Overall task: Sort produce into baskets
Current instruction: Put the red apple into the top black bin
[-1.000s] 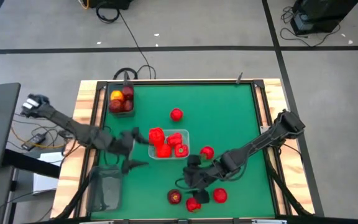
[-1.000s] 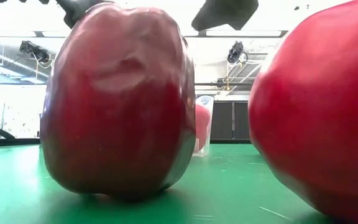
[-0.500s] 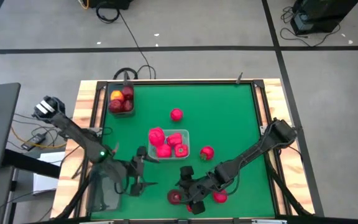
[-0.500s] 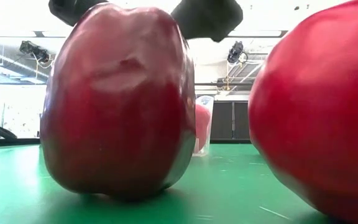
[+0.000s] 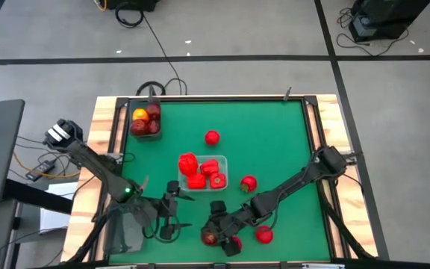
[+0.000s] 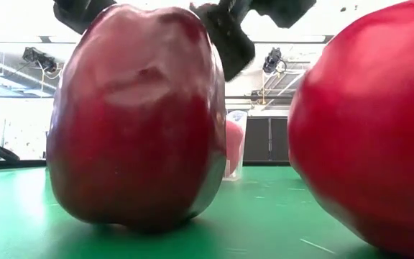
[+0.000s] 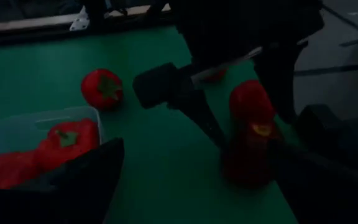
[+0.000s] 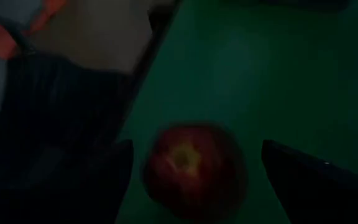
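Where fingers spread: apple [image 8: 194, 165] (between) right gripper [image 8: 191, 180]

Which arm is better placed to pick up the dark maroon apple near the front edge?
The right. Its gripper is open directly over the maroon apple, fingers straddling it in the low view. The left gripper sits beside, farther off, near the grey bin.

Seen from table height, the maroon apple [image 6: 136, 119] blocks most of the surface behind it, and a red fruit [image 6: 369, 129] beside it runs off the picture's edge. From above, the right hand [image 5: 216, 226] covers that apple only partly. Its wrist view is dim and blurred. The grey bin [image 5: 125, 228] near the apple is partly hidden by the left arm.
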You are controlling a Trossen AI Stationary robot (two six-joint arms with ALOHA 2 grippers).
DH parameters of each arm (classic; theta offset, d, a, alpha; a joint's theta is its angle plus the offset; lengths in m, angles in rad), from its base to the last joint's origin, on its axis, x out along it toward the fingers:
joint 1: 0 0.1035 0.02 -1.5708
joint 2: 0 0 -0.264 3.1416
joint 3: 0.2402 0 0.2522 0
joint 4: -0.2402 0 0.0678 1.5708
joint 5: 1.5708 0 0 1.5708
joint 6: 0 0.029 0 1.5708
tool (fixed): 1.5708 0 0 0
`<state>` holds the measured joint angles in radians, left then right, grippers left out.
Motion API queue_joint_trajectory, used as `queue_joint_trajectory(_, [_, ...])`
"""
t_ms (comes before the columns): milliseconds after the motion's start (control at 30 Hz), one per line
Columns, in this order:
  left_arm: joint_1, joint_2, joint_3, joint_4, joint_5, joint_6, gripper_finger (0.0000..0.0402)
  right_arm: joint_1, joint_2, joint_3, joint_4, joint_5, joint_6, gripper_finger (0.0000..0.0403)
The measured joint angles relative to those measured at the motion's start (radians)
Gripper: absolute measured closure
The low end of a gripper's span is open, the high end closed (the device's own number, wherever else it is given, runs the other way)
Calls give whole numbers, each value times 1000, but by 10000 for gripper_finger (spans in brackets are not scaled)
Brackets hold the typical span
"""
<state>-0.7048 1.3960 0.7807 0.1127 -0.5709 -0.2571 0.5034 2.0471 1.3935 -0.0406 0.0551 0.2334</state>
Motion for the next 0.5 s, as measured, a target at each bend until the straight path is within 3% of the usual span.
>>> queue_joint_trajectory(300, [-5,5,0,-39,-1,-17,3,0,47,0,-9,42,2,43])
queue_joint_trajectory(500, [-5,5,0,-55,-3,-52,3,-3,35,0,-19,60,-2,113])
